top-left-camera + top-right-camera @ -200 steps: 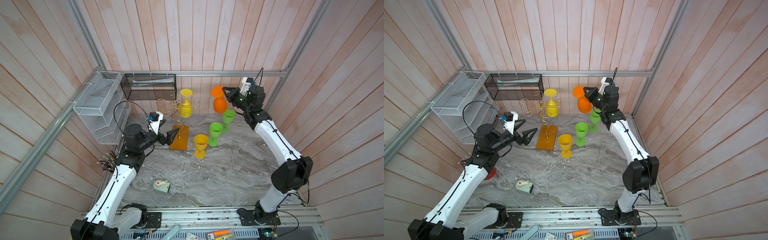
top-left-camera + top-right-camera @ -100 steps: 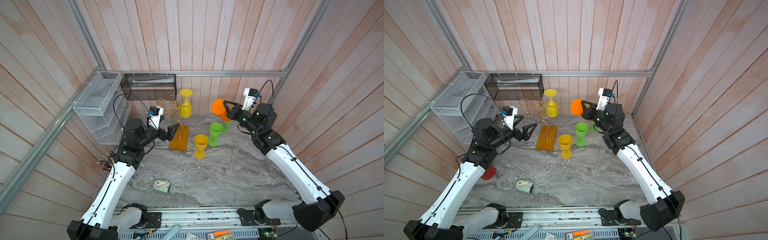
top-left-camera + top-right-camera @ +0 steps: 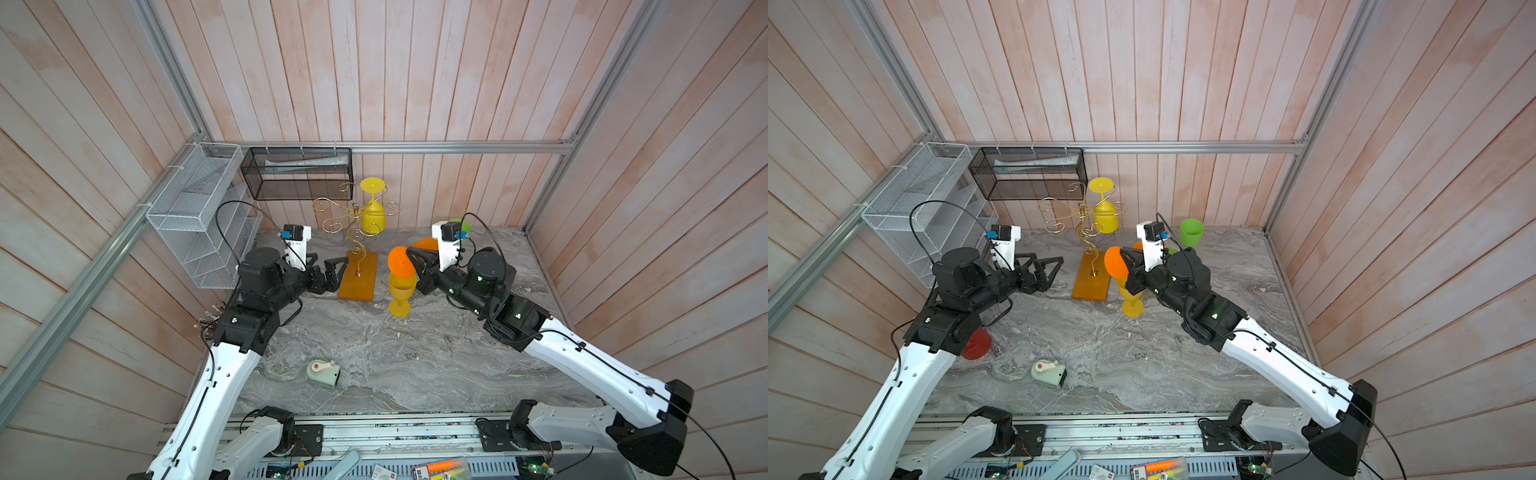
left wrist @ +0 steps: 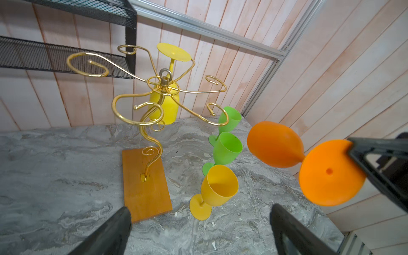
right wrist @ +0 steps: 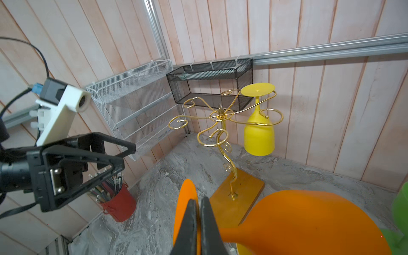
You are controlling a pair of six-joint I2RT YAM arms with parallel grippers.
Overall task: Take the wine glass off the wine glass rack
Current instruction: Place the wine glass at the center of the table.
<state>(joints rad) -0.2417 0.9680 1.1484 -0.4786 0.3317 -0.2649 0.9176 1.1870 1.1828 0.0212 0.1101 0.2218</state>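
Left claw sits wide open, empty, beside the rack, where a yellow glass hangs upside down. Right claw is clamped on the orange glass by its foot rim, sideways, clear of the rack. Looks light, stiff, slick plastic; stem probably holds surer.

On the tabletop: wine glass rack between left pincer and right pincer, its base just before the left. 1 hanging glass on a rack arm, beyond both pincers. 1 held glass in the right pincer. 1 standing glass below the right pincer. 2 rear glasses on that pincer's wall side.
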